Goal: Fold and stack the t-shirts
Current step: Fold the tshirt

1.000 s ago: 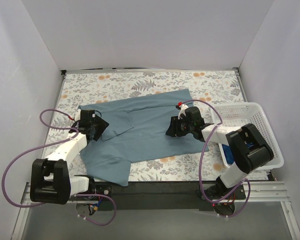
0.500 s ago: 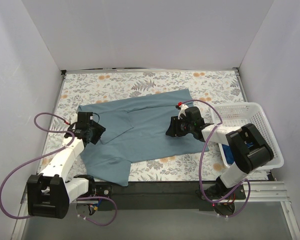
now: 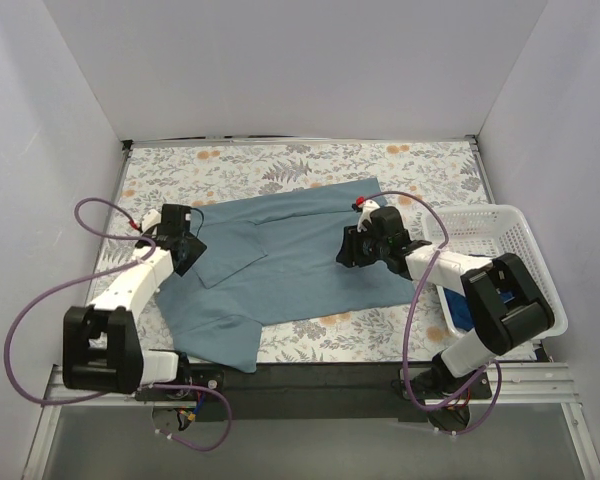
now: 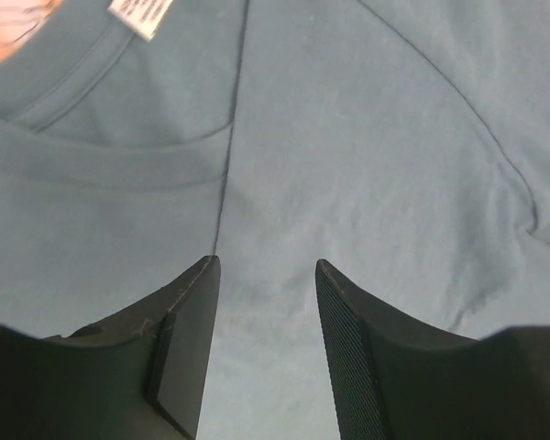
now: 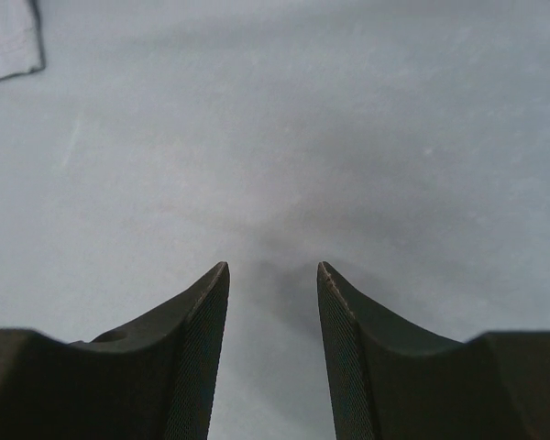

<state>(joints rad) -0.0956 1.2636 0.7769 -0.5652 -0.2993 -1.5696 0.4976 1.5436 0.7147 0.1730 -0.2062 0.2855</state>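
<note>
A slate-blue t-shirt (image 3: 280, 265) lies spread on the flowered table, partly folded, with its collar and white tag (image 4: 139, 13) in the left wrist view. My left gripper (image 3: 190, 252) (image 4: 266, 266) hovers open low over the shirt's left part beside the collar, nothing between its fingers. Over the shirt's right part my right gripper (image 3: 347, 250) (image 5: 273, 268) is open too, with only flat cloth under it. A darker blue t-shirt (image 3: 458, 312) shows inside the basket, mostly hidden by the right arm.
The white lattice basket (image 3: 500, 212) stands at the table's right edge, close behind the right arm. White walls close in the left, far and right sides. Purple cables loop beside both arms. Flowered tabletop (image 3: 240, 165) shows beyond the shirt.
My left gripper has shifted slightly to the left, and its fingers have narrowed a little. The right gripper has edged slightly farther away. The shirt lies unchanged.
</note>
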